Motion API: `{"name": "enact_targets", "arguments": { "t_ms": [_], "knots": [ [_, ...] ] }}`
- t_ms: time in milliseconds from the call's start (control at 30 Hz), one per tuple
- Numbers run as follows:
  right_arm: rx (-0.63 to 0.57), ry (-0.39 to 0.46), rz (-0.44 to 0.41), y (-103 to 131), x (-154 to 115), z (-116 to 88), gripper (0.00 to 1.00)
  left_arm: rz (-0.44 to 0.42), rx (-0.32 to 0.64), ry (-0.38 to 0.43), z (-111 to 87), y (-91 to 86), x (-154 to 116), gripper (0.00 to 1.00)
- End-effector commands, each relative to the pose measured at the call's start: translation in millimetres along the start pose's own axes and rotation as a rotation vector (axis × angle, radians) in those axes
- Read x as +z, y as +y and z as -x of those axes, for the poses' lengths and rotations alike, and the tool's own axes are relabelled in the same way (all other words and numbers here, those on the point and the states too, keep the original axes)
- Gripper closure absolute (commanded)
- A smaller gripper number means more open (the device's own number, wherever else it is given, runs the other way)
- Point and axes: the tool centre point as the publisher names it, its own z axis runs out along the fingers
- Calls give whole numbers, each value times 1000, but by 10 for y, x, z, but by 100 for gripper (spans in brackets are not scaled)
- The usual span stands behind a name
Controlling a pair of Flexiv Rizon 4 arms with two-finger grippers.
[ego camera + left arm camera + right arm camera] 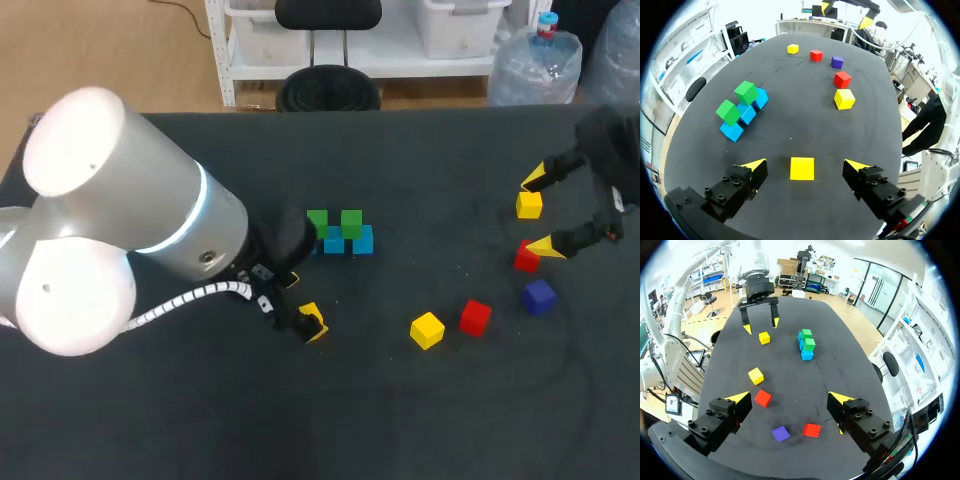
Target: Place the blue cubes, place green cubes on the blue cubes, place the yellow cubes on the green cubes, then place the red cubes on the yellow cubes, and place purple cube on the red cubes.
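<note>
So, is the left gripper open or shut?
Open. The left gripper straddles the yellow cube on the table, with a clear gap on each side.

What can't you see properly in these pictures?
- Head view: my left arm hides part of the table and half of the yellow cube at the left gripper.
- Right wrist view: another yellow cube, by the right gripper, does not show; a finger likely hides it.
</note>
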Motion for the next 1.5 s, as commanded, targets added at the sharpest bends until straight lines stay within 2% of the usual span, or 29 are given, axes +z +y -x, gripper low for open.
{"name": "enact_targets", "arguments": {
  "t_ms": [33,267,400,533,600,733,933,1167,1267,1500],
  "knots": [
    [11,-4,-7,-13,20,28,0,20,-17,1,2,28,-39,0],
    [31,-8,-24,-73,38,61,0,27,-23,-4,-3,58,-83,0],
    [38,-10,-30,-85,69,94,0,41,-16,18,-106,89,-200,0],
    [41,-13,-31,-73,96,126,0,36,83,48,-248,61,-330,0],
    [41,-13,-30,-66,107,136,0,23,124,34,-330,65,-412,0],
    [40,-12,-28,-54,117,149,0,10,175,50,-461,96,-542,0],
    [40,-11,-28,-49,120,156,0,-29,199,27,-639,161,-656,0],
    [41,-11,-30,-47,121,156,0,-54,134,-61,-882,268,-665,0],
    [41,-11,-30,-47,121,156,0,-61,129,-117,-902,278,-692,0],
    [41,-11,-30,-47,121,156,0,-45,135,-150,-825,301,-740,0]
  ]
}}
